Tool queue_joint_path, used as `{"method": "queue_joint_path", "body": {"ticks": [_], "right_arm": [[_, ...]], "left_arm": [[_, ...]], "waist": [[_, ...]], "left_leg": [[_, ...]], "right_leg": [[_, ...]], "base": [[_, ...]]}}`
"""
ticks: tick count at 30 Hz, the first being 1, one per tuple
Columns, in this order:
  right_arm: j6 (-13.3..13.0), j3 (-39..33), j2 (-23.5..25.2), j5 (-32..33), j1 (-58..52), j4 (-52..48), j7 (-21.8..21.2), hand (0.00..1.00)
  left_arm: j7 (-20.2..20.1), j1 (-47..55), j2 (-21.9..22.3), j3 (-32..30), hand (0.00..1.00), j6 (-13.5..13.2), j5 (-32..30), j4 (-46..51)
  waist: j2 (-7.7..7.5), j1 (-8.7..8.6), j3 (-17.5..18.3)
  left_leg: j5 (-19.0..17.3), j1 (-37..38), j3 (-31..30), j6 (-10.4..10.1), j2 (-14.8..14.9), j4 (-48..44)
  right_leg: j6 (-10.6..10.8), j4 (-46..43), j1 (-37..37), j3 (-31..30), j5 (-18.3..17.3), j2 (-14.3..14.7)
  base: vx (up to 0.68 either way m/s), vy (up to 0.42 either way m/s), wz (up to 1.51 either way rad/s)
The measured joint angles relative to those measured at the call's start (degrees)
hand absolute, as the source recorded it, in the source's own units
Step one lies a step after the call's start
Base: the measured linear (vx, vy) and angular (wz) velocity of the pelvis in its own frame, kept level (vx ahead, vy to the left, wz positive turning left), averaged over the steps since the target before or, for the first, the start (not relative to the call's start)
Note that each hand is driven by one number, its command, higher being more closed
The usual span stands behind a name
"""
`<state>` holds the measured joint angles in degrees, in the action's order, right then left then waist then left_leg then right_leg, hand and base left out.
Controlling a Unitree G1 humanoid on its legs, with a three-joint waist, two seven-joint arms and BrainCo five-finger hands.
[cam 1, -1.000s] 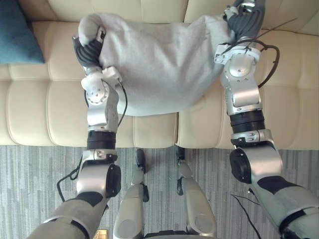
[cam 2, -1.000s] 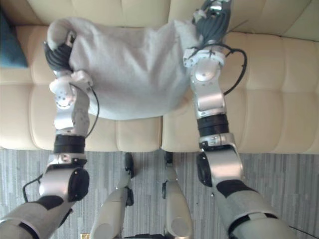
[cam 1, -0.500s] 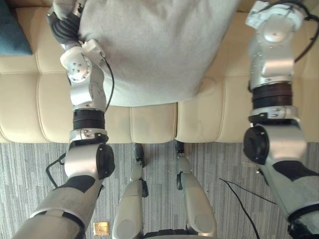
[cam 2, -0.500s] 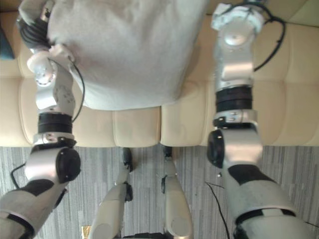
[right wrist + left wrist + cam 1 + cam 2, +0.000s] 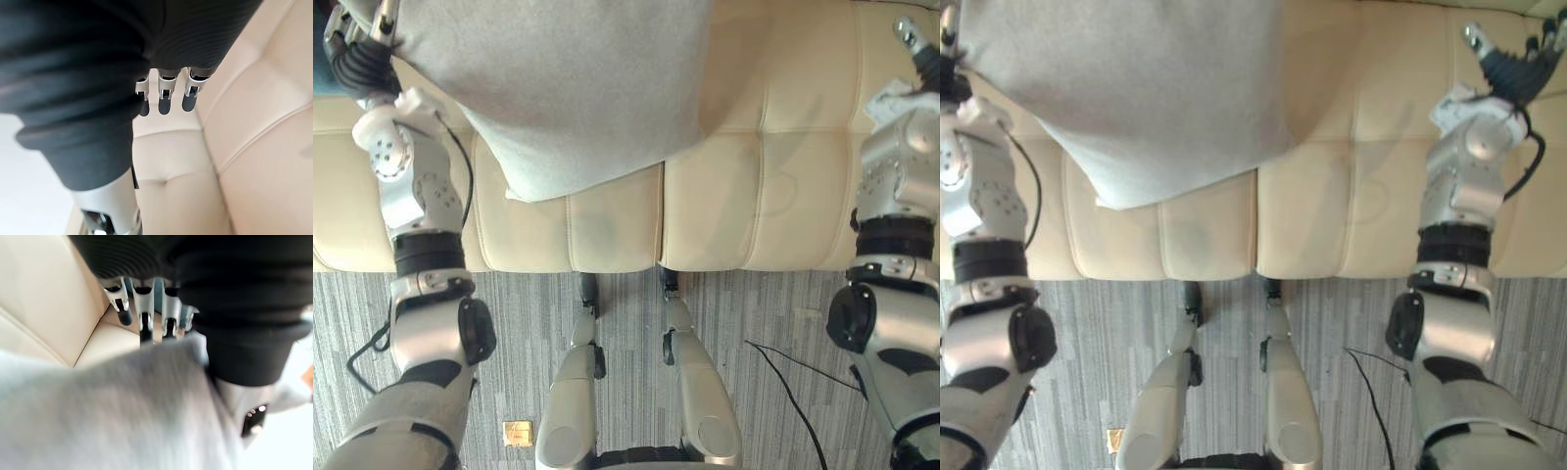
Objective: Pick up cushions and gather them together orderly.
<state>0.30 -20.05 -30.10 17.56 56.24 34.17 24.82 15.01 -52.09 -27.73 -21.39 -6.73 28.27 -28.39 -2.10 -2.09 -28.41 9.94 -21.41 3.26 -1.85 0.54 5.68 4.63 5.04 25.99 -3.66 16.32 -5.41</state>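
A large grey cushion (image 5: 568,88) is still up over the cream sofa (image 5: 773,186), above its left and middle seats, one corner hanging toward the front edge. My left hand (image 5: 357,54) is at the cushion's left edge. In the left wrist view its fingers (image 5: 144,320) are straight, with the grey cushion (image 5: 107,406) resting against the wrist. My right hand (image 5: 1518,59) hovers over the bare right seat, well clear of the cushion. Its fingers (image 5: 164,95) are straight and spread, holding nothing.
A sliver of a dark teal cushion (image 5: 319,78) shows at the far left behind my left arm. Grey striped carpet (image 5: 783,323) runs along the sofa's front. A small yellow tag (image 5: 517,433) lies on it.
My right hand has let go of the grey cushion and swung out to the right. The left hand's fingers have uncurled. The cushion has moved left, and the camera has shifted too.
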Motion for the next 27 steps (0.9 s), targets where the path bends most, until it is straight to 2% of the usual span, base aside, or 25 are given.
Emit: {"method": "queue_joint_path", "body": {"ticks": [1,2,3,5,11,14,17,19,21,22,25,27], "right_arm": [[0.0,0.1,0.0,0.0,-1.6,0.0,-0.5,0.0],[0.0,0.1,0.0,-0.1,-3.3,0.0,-1.3,0.0],[0.0,0.1,0.0,-0.2,-4.4,-0.1,-1.8,0.0],[0.0,1.3,0.2,-0.4,-6.0,0.0,-3.1,0.0],[-0.1,5.0,1.1,-2.1,-11.5,-2.3,-6.3,0.0],[-0.3,6.3,3.2,-4.3,-17.0,-5.2,-8.1,0.0],[-0.4,8.6,6.6,-6.6,-25.0,-8.1,-10.2,0.0],[-0.6,10.4,10.8,-8.4,-32.1,-9.9,-12.3,0.0],[-0.6,12.1,14.6,-9.0,-37.7,-9.9,-13.9,0.0],[-0.5,12.8,16.8,-9.8,-41.4,-9.8,-15.4,0.0],[-0.4,14.5,19.8,-12.3,-49.7,-7.7,-18.7,0.0],[-0.3,15.1,21.0,-13.4,-52.0,-4.5,-20.4,0.0]], "left_arm": [[-0.4,1.3,-0.2,-0.3,0.0,-0.1,0.0,0.0],[-0.7,2.5,-0.4,-0.4,0.0,-0.1,-0.2,0.0],[-0.7,3.6,-0.5,-0.4,0.0,-0.1,-0.2,0.0],[-0.7,5.4,-0.7,-1.2,0.0,0.0,-0.8,0.0],[-0.7,11.1,-0.7,-1.6,0.0,0.1,-4.6,1.0],[-0.9,18.8,1.4,-1.3,0.0,0.2,-5.8,7.3],[-2.0,28.6,7.0,0.9,0.0,0.6,-8.3,11.8],[-3.7,36.9,13.4,4.0,0.0,1.4,-10.4,13.1],[-5.0,43.3,18.0,6.6,0.0,2.5,-11.4,13.0],[-6.1,47.0,20.5,8.0,0.0,2.9,-11.9,12.4],[-8.3,52.8,24.0,9.1,0.0,3.9,-13.8,5.5],[-9.3,54.5,24.8,9.1,0.0,4.2,-15.4,0.6]], "waist": [[0.04,0.12,0.0],[0.05,0.19,0.0],[0.06,0.26,0.0],[0.21,1.07,0.1],[0.25,1.59,0.1],[0.27,1.54,0.1],[0.71,1.9,1.3],[1.24,2.19,3.7],[1.41,2.23,4.3],[1.55,2.27,6.2],[2.24,2.27,10.1],[2.37,2.26,12.5]], "left_leg": [[-0.1,0.6,-0.3,-0.1,0.0,0.0],[-0.3,1.1,-0.7,-0.4,-0.2,0.0],[-0.5,1.4,-1.0,-0.7,-0.4,0.1],[-0.1,1.5,-1.0,-1.5,-0.1,0.1],[0.4,1.5,-1.2,-1.6,0.0,0.2],[0.4,2.3,-1.1,-1.7,-0.1,0.1],[-0.3,3.7,-1.3,-1.8,-0.1,0.1],[-1.0,4.1,-1.2,-1.5,-0.2,0.1],[-2.1,6.3,-1.2,-1.6,-0.1,0.1],[-2.7,6.7,-1.2,-1.9,0.0,0.2],[-3.6,8.8,-1.3,-1.9,0.1,0.2],[-4.2,9.9,-1.1,-1.8,0.1,0.2]], "right_leg": [[-0.1,0.0,-0.7,0.0,-0.2,0.0],[-1.1,0.0,-1.4,0.0,-1.3,-0.2],[-1.2,0.0,-1.9,-0.1,-2.9,-0.4],[-0.7,0.0,-1.9,-0.2,-3.6,-0.1],[0.0,0.0,-2.0,0.0,-3.1,0.0],[-0.4,0.0,-2.8,0.0,-2.4,-0.1],[-0.2,0.0,-4.1,0.0,-2.6,-0.1],[0.2,0.0,-4.6,-0.2,-3.4,-0.2],[0.4,0.0,-6.7,-0.2,-5.0,-0.2],[0.7,0.0,-7.1,-0.1,-5.8,-0.1],[0.4,0.0,-9.4,0.2,-7.0,0.0],[0.2,0.0,-10.3,0.2,-7.6,0.0]], "base": [[-0.04,0.013,0.09],[-0.05,0.006,0.2],[-0.05,0.0,0.18],[-0.09,-0.031,0.03],[-0.06,-0.027,0.01],[0.0,0.0,0.0],[0.0,0.0,0.0],[0.0,0.0,0.0],[0.0,0.0,0.0],[0.0,0.0,0.0],[0.07,-0.022,-0.01],[0.05,-0.019,-0.04]]}}
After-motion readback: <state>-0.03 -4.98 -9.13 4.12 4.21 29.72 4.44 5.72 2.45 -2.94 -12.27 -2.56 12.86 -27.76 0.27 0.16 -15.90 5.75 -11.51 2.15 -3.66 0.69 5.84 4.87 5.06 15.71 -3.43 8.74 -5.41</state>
